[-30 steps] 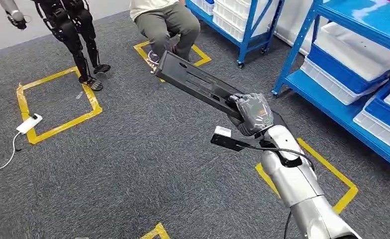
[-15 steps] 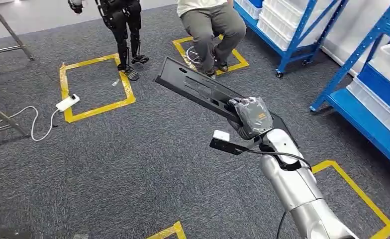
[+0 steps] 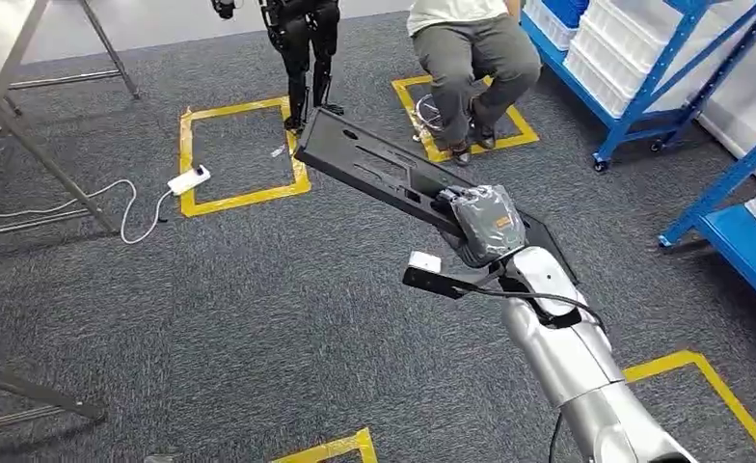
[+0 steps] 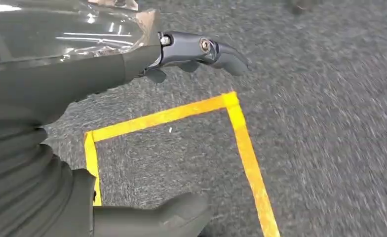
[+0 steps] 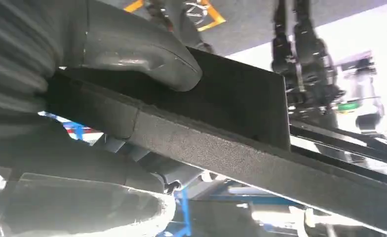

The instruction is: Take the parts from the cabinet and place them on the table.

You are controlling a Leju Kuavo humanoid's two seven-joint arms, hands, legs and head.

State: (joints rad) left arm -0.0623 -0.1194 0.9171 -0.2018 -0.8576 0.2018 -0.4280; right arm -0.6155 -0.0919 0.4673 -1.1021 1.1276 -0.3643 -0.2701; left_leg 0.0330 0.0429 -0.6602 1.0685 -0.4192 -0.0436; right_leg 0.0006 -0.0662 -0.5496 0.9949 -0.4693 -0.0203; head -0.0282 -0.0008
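One long black part (image 3: 393,178) gripped at its near end in my right hand (image 3: 487,224), left hand (image 4: 132,123) hanging empty, fingers apart; cantilevered load could twist loose or clip the seated person (image 3: 471,48) ahead; view has swung left since, table leg (image 3: 37,145) appearing

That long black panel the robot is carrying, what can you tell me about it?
The black panel is a long, flat, matte part that looks like moulded plastic, with slots and cut-outs along its face and a raised rim. It is held in the air above the grey carpet, slanting up and away from the robot. The right hand grips its near end, thumb pressed on one face. Nothing else touches it.
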